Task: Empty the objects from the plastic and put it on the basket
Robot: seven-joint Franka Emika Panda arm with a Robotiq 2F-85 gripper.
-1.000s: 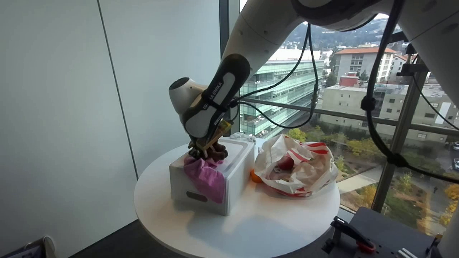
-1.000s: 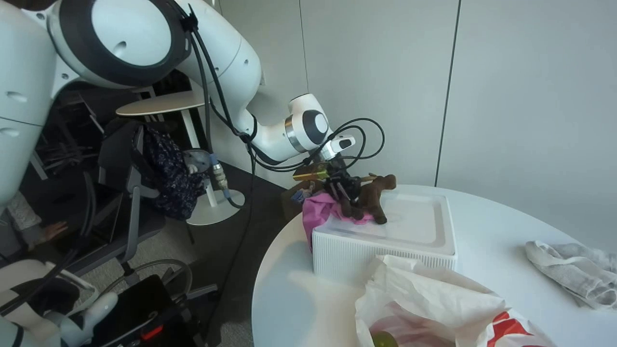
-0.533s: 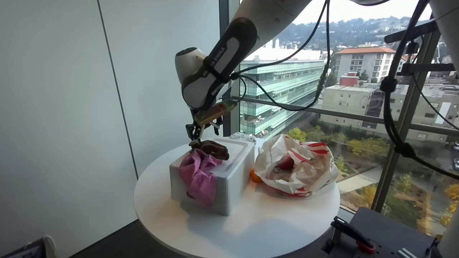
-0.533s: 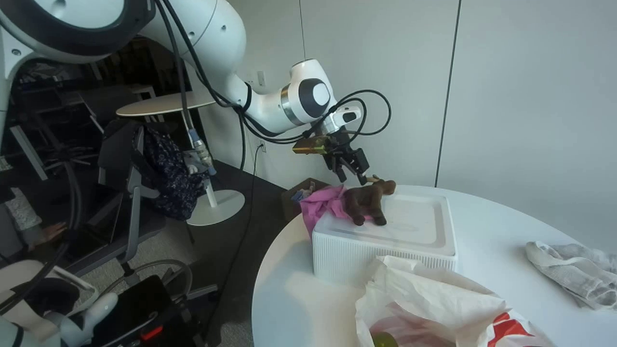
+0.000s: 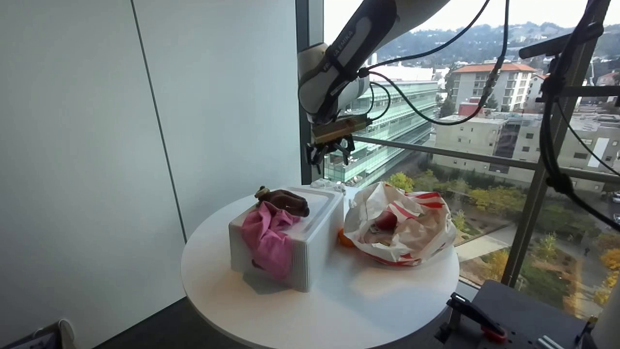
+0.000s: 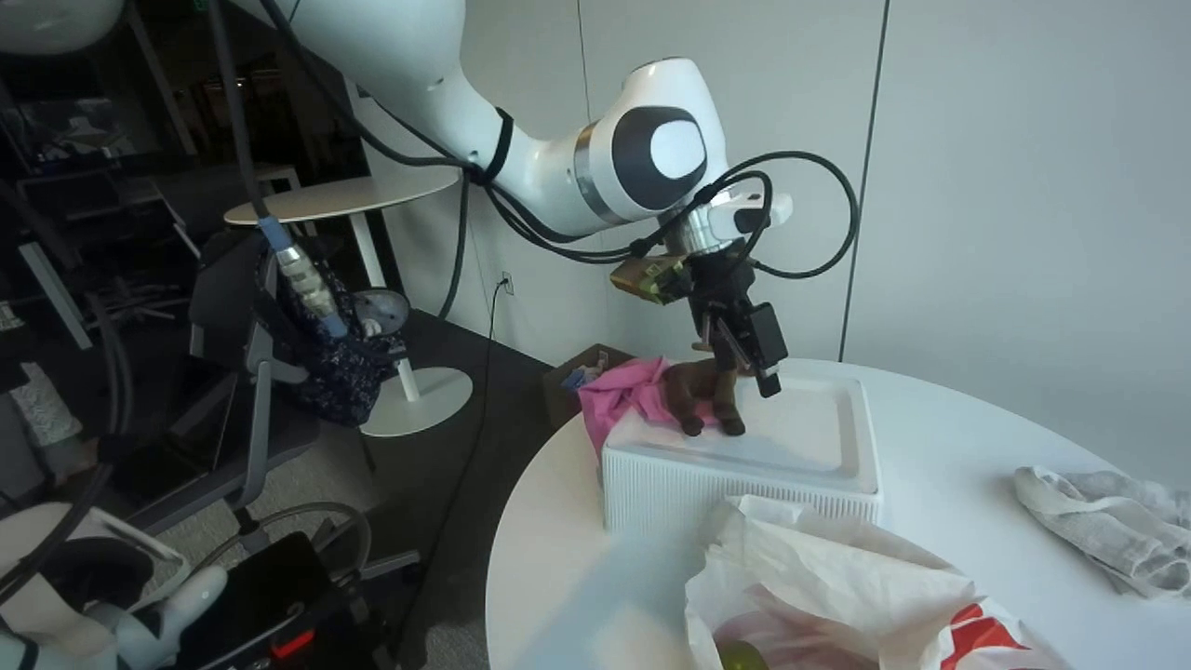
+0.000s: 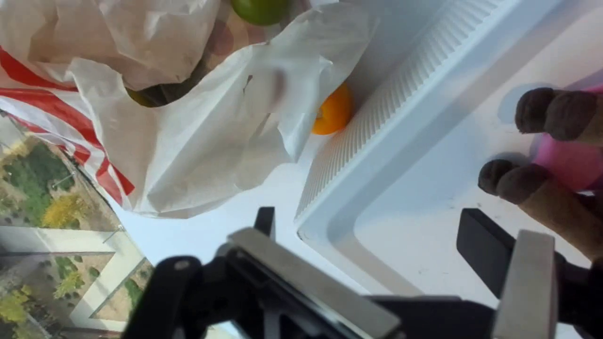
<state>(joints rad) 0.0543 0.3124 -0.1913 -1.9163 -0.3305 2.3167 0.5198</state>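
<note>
The white plastic bag [image 5: 409, 237] with red stripes lies slumped on the round table, its mouth gaping. Inside show a red fruit [image 5: 386, 220] and a green one [image 7: 261, 8]. An orange fruit [image 7: 335, 110] sits outside, between bag and basket. The white ribbed basket [image 6: 665, 493] presents a flat closed-looking top. On that top a brown plush toy [image 5: 286, 202] rests over a pink cloth [image 5: 269, 245] that hangs down one side. My gripper [image 7: 370, 226] hovers above the basket's corner, its jaws wide apart with nothing between them, clear of the toy.
A crumpled grey-white cloth [image 6: 1107, 521] lies on the round white table [image 5: 339, 310] behind the basket. The window stands close beyond the bag. Cables [image 5: 436, 118] hang in loops along the arm.
A second ago my gripper was down at the plush toy. It has opened, risen off and swung toward the window side; toy and pink cloth stay on the basket.
</note>
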